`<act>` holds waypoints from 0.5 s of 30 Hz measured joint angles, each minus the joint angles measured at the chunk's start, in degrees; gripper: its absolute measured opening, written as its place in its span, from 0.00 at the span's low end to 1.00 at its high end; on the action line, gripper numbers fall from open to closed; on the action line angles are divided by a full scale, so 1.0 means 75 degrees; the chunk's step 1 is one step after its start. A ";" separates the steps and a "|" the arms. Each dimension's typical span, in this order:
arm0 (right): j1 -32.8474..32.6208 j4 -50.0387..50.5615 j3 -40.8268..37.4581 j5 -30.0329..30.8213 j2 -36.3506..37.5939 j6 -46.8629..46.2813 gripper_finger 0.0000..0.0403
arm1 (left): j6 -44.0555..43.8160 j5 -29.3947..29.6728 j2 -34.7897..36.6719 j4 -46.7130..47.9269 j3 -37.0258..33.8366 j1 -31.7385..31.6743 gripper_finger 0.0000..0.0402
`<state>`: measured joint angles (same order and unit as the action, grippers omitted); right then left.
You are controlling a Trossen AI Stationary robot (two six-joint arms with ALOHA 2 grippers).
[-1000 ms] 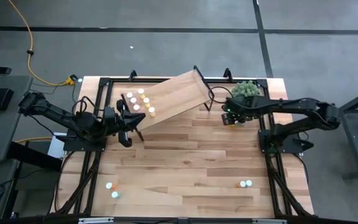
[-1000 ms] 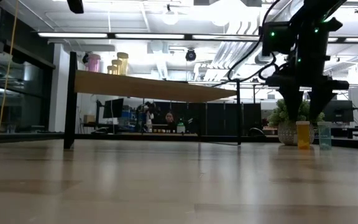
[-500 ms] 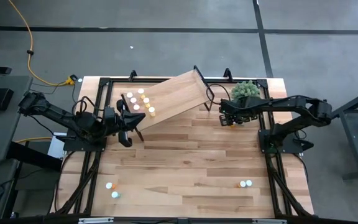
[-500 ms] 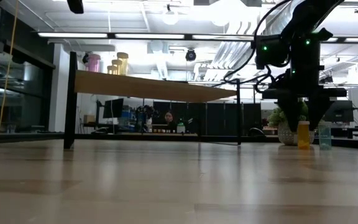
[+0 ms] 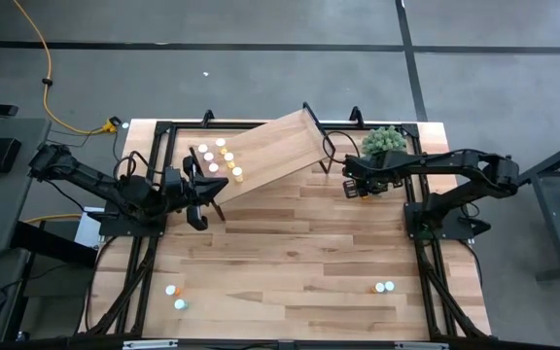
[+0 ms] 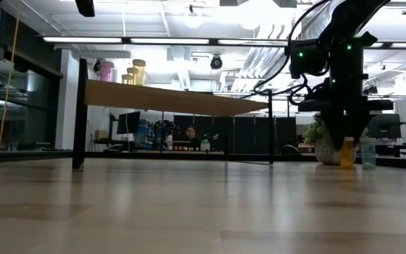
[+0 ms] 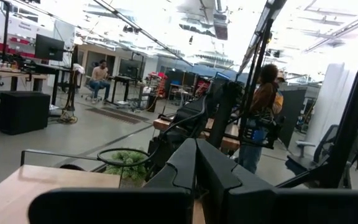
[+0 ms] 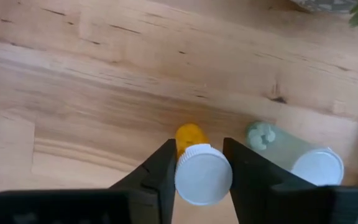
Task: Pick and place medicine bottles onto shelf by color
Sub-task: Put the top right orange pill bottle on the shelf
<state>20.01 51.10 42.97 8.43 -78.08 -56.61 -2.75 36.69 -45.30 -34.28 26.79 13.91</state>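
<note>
The jaws of the right gripper [image 8: 201,168] stand narrowly parted, one finger on either side of the white cap of an orange bottle [image 8: 194,163] and pressed against it, so they are judged to have clamped it; in the low view the bottle [image 6: 347,153] appears slightly tilted between the fingers. Largest in the scene, the wood-plank tabletop [image 5: 290,262] carries the shelf [image 5: 270,151], a light plank on black legs at the far side, with several white-capped bottles [image 5: 220,158] already grouped on its left end. The fuzzy green plant [image 5: 383,142] sits at the far right corner, just beside the right gripper [image 5: 358,185]. A teal bottle [image 8: 303,155] stands immediately next to the held one. Loose bottles wait near the front edge: one pair at the left [image 5: 175,297] and one at the right [image 5: 384,287]. The left gripper [image 5: 194,190] waits by the shelf's left end, its fingers apparently closed on nothing. To do the step well, the lift should be straight up, keeping clear of the teal neighbour, before carrying the orange bottle across to like-coloured bottles on the shelf.
</note>
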 joint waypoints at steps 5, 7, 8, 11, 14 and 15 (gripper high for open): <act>-0.0024 0.0400 0.0421 -0.0054 0.0007 0.0375 0.27 | 0.0000 0.0000 0.0000 0.0000 0.0000 0.0000 0.00; -0.0110 0.0788 0.0837 -0.0073 0.0061 0.0712 0.27 | 0.0000 0.0000 0.0015 -0.0054 0.0000 0.0000 0.00; -0.0198 0.0984 0.1096 -0.0074 0.0114 0.0919 0.27 | 0.0000 0.0000 0.0072 -0.0099 -0.0002 0.0000 0.00; -0.0636 0.1277 0.2012 -0.0233 0.0362 0.1680 0.27 | -0.0002 0.0002 0.0287 -0.0477 -0.0003 0.0000 0.00; -0.1250 0.0995 0.2977 -0.0565 0.0556 0.2382 0.27 | -0.0002 0.0003 0.0553 -0.0612 -0.0003 0.0000 0.00; -0.1466 0.0830 0.3284 -0.0606 0.0584 0.2494 0.27 | 0.0000 0.0006 0.0653 -0.0641 -0.0003 0.0000 0.00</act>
<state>9.02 57.32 67.60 3.88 -73.70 -37.90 -2.74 36.73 -40.40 -39.09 26.76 13.91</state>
